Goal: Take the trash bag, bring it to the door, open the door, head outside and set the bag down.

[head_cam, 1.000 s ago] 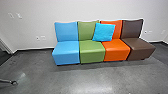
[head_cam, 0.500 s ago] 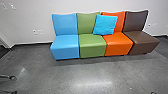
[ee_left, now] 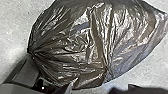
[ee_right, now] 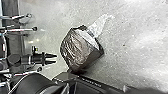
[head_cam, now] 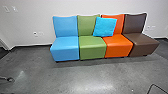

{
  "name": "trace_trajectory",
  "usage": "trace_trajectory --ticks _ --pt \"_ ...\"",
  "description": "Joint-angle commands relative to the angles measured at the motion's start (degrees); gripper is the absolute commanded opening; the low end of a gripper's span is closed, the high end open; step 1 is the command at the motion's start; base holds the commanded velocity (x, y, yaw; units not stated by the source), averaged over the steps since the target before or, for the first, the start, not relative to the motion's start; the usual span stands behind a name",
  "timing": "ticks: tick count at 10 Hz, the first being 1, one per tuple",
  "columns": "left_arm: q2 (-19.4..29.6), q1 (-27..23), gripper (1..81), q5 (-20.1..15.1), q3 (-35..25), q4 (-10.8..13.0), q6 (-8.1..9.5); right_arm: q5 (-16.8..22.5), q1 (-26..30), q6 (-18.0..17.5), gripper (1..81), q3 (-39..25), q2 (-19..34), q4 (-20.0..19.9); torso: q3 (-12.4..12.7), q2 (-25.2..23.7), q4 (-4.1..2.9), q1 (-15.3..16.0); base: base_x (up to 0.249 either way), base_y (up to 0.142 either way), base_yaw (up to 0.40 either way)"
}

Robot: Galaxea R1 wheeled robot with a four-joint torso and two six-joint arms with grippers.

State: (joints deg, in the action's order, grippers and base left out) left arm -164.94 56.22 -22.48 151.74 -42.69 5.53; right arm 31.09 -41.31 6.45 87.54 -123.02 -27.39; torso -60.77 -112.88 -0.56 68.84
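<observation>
The dark plastic trash bag (ee_left: 95, 42) is seen against the concrete floor (ee_left: 15, 22), but whether it is grasped by either pincer cannot be told; if its thin plastic is badly gripped, it may be torn or dropped through swinging

Smooth rounded black housing (ee_right: 31, 83), straight dark bar (ee_right: 92, 83) with small pale lettering, grey plate (ee_left: 11, 88), black fitting (ee_left: 46, 87)

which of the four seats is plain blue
The blue seat, at the end of the row next to the green one; the others are green, orange and brown.
</observation>
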Motion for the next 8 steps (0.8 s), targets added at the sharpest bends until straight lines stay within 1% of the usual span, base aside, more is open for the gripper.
trace_trajectory --ticks 1,2,6,7,8 --pt "-0.1 -6.2 81.1 -4.6 1.2 -0.4 -0.43 4.2 5.1 -0.1 81.1 -1.7 2.7 -1.8 0.0 -5.4 0.0 3.5 0.0 0.0 0.0" --pt "-0.7 -7.2 81.1 -5.0 1.2 0.6 -0.44 4.2 4.9 -0.1 81.1 -1.7 2.7 -1.6 0.0 -7.5 0.0 4.8 0.0 0.0 0.0" --pt "-1.7 -9.9 81.1 -5.3 1.2 2.0 -0.35 4.2 4.9 -0.1 81.1 -1.5 2.9 -1.4 0.0 -15.5 0.0 9.8 0.0 0.0 0.0" --pt "-1.5 -10.5 81.1 -5.4 1.2 2.2 -0.35 4.2 4.9 -0.1 81.1 -1.6 2.8 -1.3 -1.8 -17.7 0.0 11.1 0.0 0.0 0.0" --pt "-1.4 -10.6 81.1 -5.4 1.2 2.2 -0.35 4.2 4.9 -0.1 81.1 -1.7 2.8 -1.3 -4.5 -19.7 0.0 12.4 0.0 0.0 0.0"
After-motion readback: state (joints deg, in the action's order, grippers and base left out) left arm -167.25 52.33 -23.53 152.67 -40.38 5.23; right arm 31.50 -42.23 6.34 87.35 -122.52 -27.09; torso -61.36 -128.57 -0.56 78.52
